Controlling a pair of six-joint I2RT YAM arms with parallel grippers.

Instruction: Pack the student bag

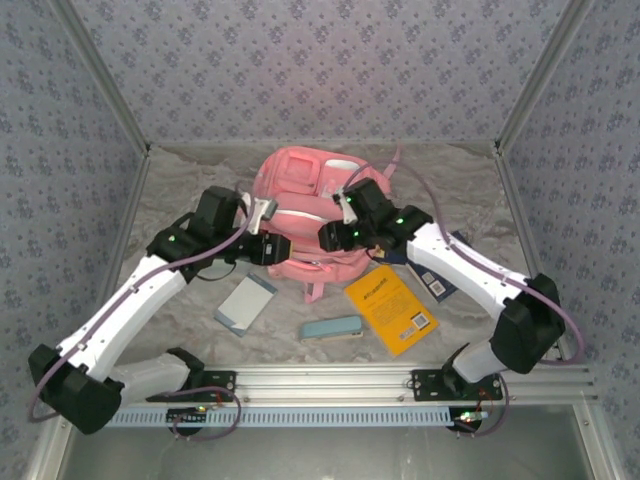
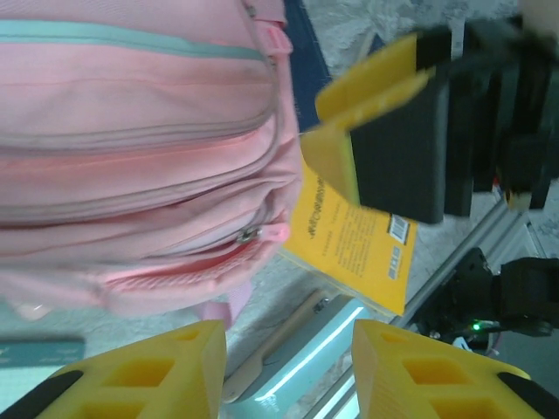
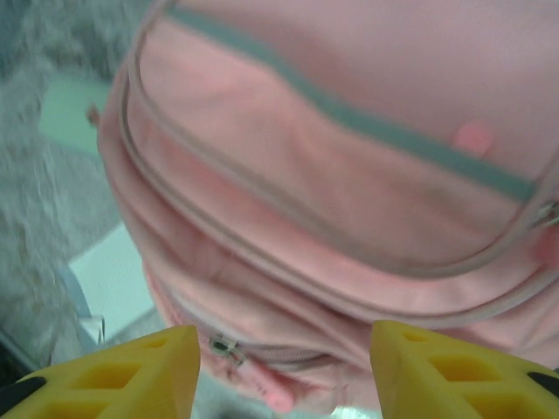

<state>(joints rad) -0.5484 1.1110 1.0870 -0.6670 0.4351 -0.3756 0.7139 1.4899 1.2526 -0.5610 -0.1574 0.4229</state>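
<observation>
The large soft pink fabric backpack [image 1: 300, 225] appeared limp and light, best taken at its zip pull [image 2: 253, 234]. Left hand [image 2: 286, 336] and right hand [image 3: 281, 336] both stood spread, empty.

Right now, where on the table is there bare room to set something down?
Bare table lies left of the student bag and right of it, along the far wall. Crowded in front: notebook, teal case, yellow book lie close together.
</observation>
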